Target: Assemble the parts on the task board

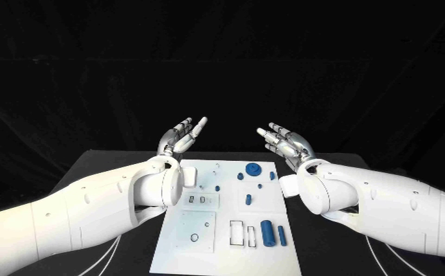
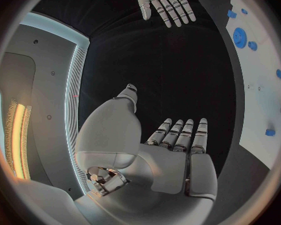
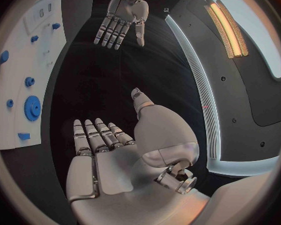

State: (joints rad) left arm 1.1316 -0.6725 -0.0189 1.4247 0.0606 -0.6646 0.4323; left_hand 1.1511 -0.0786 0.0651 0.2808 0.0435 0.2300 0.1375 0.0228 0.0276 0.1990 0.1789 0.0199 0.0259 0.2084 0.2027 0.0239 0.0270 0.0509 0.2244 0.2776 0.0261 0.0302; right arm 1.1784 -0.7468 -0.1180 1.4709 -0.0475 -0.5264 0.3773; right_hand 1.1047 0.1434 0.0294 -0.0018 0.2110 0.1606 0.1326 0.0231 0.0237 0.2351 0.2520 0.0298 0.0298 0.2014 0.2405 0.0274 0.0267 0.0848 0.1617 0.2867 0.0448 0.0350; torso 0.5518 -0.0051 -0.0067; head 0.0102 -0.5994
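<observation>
The white task board (image 1: 209, 237) lies in the middle of the black table. Small blue parts sit on it: a large gear (image 1: 252, 169), a small gear (image 1: 240, 176), a long cylinder (image 1: 267, 232) and several little pegs. My left hand (image 1: 182, 134) is raised above the board's far left corner, fingers straight and spread, holding nothing. My right hand (image 1: 285, 141) is raised above the far right corner, equally flat and empty. The left wrist view shows my left palm (image 2: 178, 155), my right hand (image 2: 162, 2) and the board (image 2: 262, 80). The right wrist view shows my right palm (image 3: 106, 150) and my left hand (image 3: 122, 17).
The board has rectangular slots (image 1: 243, 233) near its front and a round hole (image 1: 194, 237) in a square plate. Bare black table (image 1: 343, 250) runs along both sides of the board. My white forearms lie over the table's left and right parts.
</observation>
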